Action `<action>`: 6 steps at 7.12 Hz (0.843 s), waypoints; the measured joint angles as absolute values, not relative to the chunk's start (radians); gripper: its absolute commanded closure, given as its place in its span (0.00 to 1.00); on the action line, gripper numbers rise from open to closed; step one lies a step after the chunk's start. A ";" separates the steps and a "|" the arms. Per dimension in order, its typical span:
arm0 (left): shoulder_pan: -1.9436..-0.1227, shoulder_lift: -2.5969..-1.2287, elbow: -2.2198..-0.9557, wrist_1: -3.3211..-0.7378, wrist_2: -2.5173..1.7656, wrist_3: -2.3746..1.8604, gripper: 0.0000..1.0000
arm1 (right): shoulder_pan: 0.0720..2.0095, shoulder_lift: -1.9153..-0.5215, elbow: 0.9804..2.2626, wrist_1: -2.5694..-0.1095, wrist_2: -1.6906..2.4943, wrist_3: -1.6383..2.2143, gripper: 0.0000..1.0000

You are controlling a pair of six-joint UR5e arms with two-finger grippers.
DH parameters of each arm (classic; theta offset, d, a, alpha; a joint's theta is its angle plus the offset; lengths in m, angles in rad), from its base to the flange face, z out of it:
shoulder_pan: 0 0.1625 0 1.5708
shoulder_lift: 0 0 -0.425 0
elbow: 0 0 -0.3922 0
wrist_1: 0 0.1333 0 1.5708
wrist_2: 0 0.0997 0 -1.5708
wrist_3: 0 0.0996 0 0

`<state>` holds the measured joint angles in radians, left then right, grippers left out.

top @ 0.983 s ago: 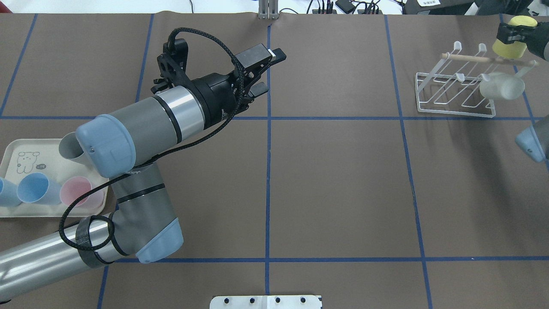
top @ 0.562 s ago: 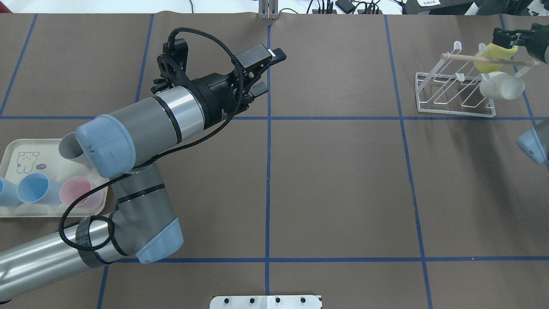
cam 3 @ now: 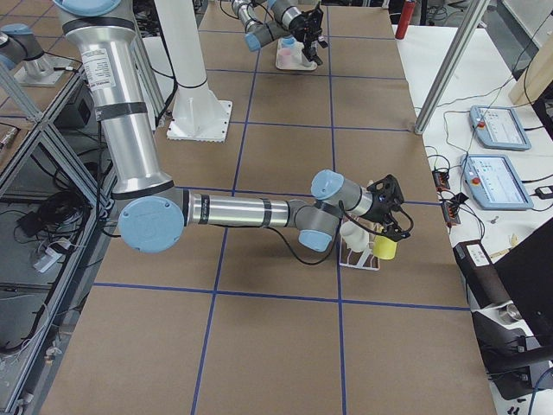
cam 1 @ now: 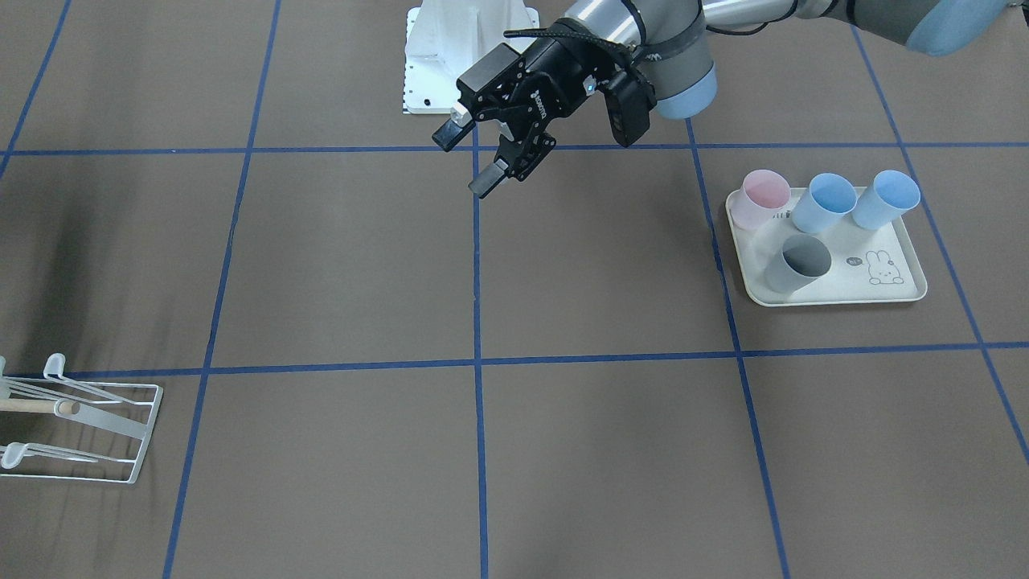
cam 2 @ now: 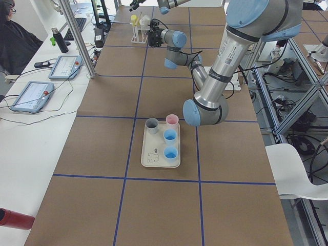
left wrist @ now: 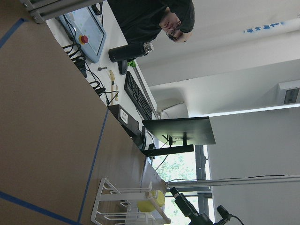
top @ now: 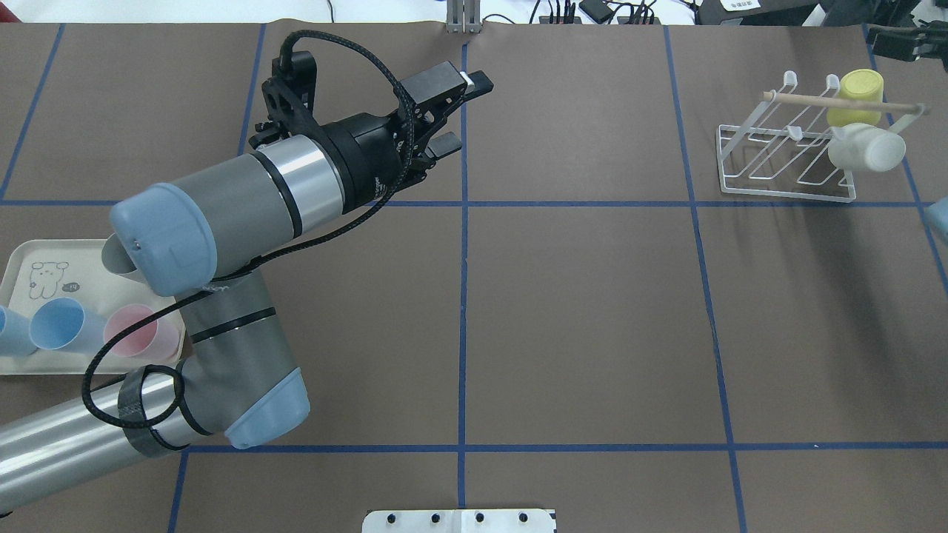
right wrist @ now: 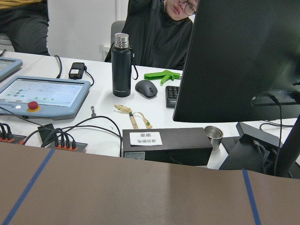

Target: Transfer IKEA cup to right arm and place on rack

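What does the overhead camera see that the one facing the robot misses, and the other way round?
Only overhead: a yellow cup and a white cup on the rack, whose cup end falls outside the front-facing frame. Only front-facing: the grey cup in full; from overhead the left arm hides most of it. Both: the left end effector, open and empty above the table, the tray, the pink cup and part of the rack.

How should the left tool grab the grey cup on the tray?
Probably best by its rim, one finger inside, coming from straight above: the grey cup stands upright, mouth open, with free space around it on the tray.
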<state>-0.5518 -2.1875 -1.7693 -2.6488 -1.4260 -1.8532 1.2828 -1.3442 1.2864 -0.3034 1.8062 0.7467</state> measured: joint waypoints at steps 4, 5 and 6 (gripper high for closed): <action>-0.761 -2.137 -1.918 -2.320 -1.765 -1.667 0.00 | 1.340 -1.324 1.527 -0.470 2.009 1.022 0.00; -0.817 -2.091 -1.968 -2.209 -1.844 -1.536 0.00 | 1.323 -1.314 1.633 -0.592 2.021 1.078 0.00; -0.856 -2.025 -2.012 -2.128 -1.895 -1.404 0.00 | 1.289 -1.298 1.721 -0.694 2.026 1.135 0.00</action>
<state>-0.8558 -2.0253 -2.0118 -2.1284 -1.8946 -1.4044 1.2887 -1.2981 1.7205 -0.6940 2.0255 1.1346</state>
